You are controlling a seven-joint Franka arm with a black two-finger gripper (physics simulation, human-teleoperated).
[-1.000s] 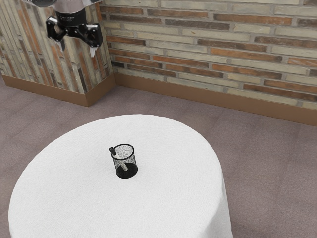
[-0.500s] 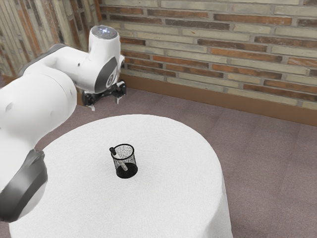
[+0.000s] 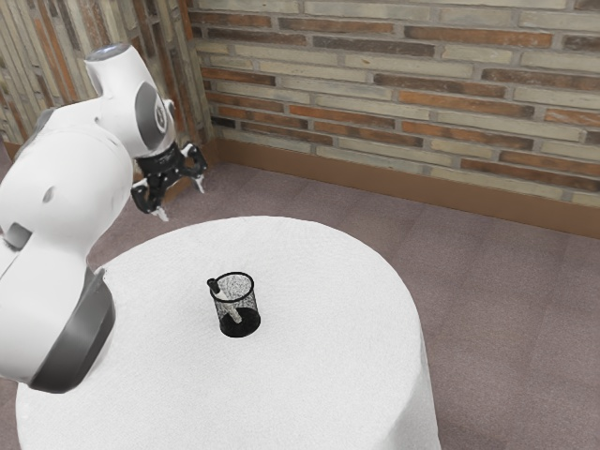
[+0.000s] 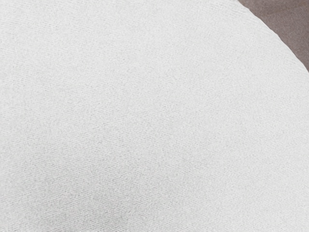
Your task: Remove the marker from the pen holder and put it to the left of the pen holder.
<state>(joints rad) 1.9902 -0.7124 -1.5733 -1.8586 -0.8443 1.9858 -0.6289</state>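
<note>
The arm is white with dark grey parts, and it comes in from the exterior view's left. At its end there is the black gripper, which is in the air, well apart from the pen holder and more to the exterior view's left. Its jaws are released: they stand wide apart, with nothing between them, and they are tilted.

The pen holder is a black mesh cup, and it stands upright on the round desk, which is covered by a white cloth. The marker is inside the pen holder. It leans against the rim on the exterior view's left, so its black end sticks out above this rim, and its pale body goes down inside, at a slant, toward the dark bottom.

In the wrist view I can see the white cloth and a curved edge of the desk, with the floor beyond it. Behind the desk, in the exterior view, there is a wall of pale, orange and brown bricks.
</note>
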